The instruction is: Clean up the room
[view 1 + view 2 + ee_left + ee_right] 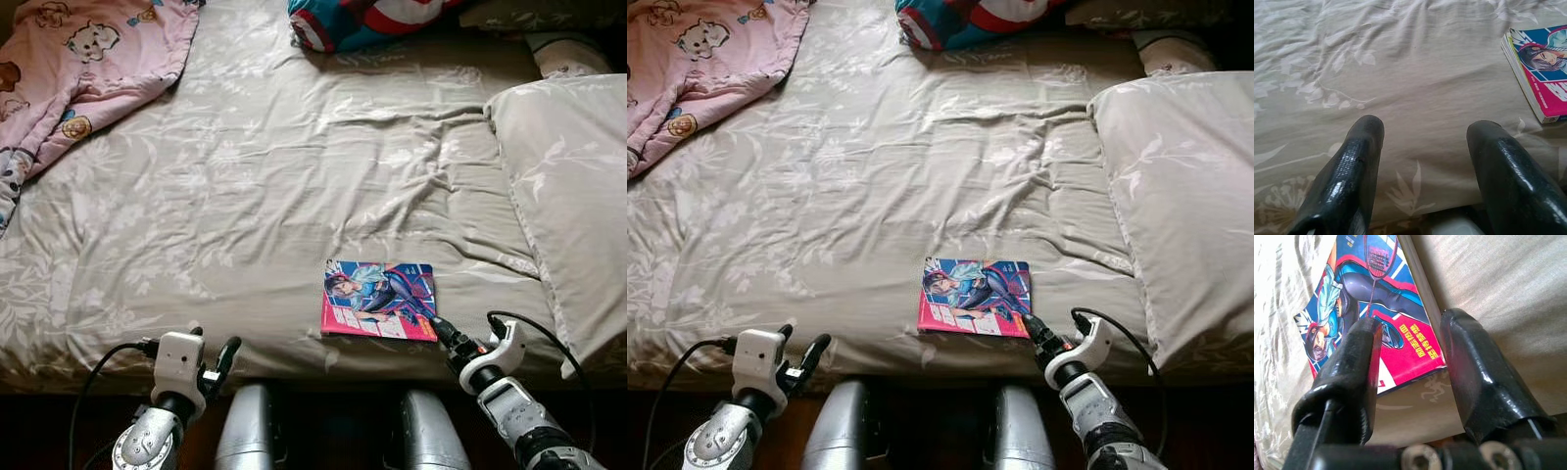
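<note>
Beige bedsheet [245, 196] has a pale leaf print; the comic book [380, 300] on it is pink and blue, pink cartoon blanket [78, 69] beyond.

Glossy paper book cover [380, 300], matt wrinkled cloth bedsheet [245, 196], shiny black claw fingers [1347, 181].

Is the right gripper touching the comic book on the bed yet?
Cannot tell. In the right wrist view the right gripper has open fingers straddling the comic book's near corner, but neither contact nor gap shows plainly.
</note>
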Robot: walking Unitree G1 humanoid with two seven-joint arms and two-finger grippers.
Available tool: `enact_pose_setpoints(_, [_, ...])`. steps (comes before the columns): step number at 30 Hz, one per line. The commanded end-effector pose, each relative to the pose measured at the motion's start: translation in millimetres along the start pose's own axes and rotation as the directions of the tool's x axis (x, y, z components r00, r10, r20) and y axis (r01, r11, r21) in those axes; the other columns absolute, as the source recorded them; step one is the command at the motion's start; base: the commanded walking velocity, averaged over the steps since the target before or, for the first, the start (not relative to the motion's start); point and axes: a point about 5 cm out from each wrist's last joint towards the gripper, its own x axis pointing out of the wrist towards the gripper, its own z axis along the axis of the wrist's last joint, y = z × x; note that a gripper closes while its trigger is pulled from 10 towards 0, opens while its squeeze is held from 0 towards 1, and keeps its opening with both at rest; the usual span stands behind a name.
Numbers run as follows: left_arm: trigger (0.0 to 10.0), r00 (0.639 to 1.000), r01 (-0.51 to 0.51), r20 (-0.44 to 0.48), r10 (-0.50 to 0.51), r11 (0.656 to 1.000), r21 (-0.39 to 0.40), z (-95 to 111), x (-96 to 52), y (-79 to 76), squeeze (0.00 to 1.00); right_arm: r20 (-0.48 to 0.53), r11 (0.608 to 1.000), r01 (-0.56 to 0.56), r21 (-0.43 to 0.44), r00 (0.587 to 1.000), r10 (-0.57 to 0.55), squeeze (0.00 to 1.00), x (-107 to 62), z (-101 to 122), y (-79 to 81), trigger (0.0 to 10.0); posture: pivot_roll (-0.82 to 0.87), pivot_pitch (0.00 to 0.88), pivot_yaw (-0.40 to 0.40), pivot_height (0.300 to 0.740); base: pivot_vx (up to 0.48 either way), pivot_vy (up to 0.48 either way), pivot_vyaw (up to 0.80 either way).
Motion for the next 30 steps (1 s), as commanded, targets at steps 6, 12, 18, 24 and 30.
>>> enact_pose_setpoints(6, [10.0,0.999,-0.017,-0.05,0.016,1.0,-0.014,-14,-1.8,-1.7,0.0,0.115,0.979,0.162,-0.127,0.982,-0.148,0.0,-12.7,11,-19.6,10.0,0.09,0.3,0.033,0.623,0.0,0.0,0.0])
enact_pose_setpoints(12, [10.0,0.998,-0.039,-0.059,0.036,0.999,-0.036,-19,8.0,-0.8,0.0,0.171,0.894,0.083,-0.441,0.985,-0.007,0.0,-5.5,15,4.9,10.0,0.03,0.268,0.019,0.623,0.0,0.0,0.0])
enact_pose_setpoints(18, [10.0,0.997,-0.042,-0.071,0.038,0.997,-0.06,-25,19.2,-6.7,0.0,0.161,0.895,0.097,-0.436,0.986,-0.028,0.0,-13.2,-25,0.9,10.0,0.03,0.228,0.01,0.652,0.0,0.0,0.0])
enact_pose_setpoints(24, [10.0,0.985,-0.057,-0.165,0.043,0.995,-0.079,-50,20.8,-4.2,0.0,0.047,0.883,0.188,-0.431,0.981,-0.186,0.0,-31.4,-66,-24.6,10.0,0.02,0.188,0.004,0.692,0.0,0.0,0.0])
enact_pose_setpoints(30, [10.0,0.969,-0.066,-0.24,0.062,0.998,-0.008,-61,22.3,10.4,0.0,-0.008,0.847,0.24,-0.474,0.961,-0.277,0.0,-40.4,-77,-37.2,10.0,0.0,0.159,-0.001,0.722,0.0,0.0,0.0])
